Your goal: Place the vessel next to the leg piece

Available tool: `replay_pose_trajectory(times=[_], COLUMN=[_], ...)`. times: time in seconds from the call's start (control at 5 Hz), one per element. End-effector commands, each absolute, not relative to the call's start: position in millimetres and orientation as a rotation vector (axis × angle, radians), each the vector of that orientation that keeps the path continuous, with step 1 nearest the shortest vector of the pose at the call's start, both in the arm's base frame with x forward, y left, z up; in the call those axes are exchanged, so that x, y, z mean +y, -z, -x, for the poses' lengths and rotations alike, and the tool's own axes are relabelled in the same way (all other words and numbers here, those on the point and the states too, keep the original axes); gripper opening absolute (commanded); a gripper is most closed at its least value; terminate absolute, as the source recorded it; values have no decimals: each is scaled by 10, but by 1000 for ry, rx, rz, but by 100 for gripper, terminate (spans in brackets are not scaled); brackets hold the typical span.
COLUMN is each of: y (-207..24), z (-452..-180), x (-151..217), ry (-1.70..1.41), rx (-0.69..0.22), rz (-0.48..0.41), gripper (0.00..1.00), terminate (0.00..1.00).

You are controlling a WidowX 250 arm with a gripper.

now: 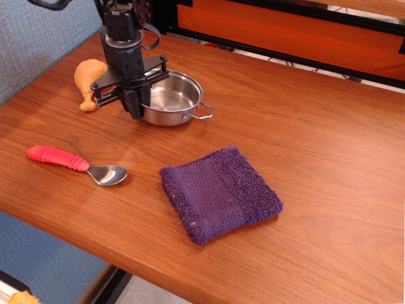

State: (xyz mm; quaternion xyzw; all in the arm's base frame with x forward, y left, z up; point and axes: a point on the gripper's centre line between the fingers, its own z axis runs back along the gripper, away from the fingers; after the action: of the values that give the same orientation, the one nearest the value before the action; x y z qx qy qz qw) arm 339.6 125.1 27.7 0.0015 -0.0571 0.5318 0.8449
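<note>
Fingers (135,106) hide vessel's (171,99) near rim, apparently gripping it.

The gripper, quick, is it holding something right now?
Gripper: closed on the near-left rim of the vessel, which sits close beside the leg piece.

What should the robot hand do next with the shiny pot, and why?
Probably open and let go. The black gripper is clamped on the near rim of the shiny round steel pot, which appears to rest on the wooden table beside the tan toy drumstick.
</note>
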Motion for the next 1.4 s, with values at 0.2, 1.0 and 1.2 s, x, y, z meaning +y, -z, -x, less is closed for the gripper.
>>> replay_pose_trajectory(times=[0.2, 1.0, 1.2], y=[-332, -961, -1027], z=[-3307, -3235, -3245], x=[1390, 972, 499], ry=[-1112, -901, -666], rx=[-151, -306, -308], rz=[-20, -85, -73], gripper=[100, 100, 100], terminate=[0, 0, 0])
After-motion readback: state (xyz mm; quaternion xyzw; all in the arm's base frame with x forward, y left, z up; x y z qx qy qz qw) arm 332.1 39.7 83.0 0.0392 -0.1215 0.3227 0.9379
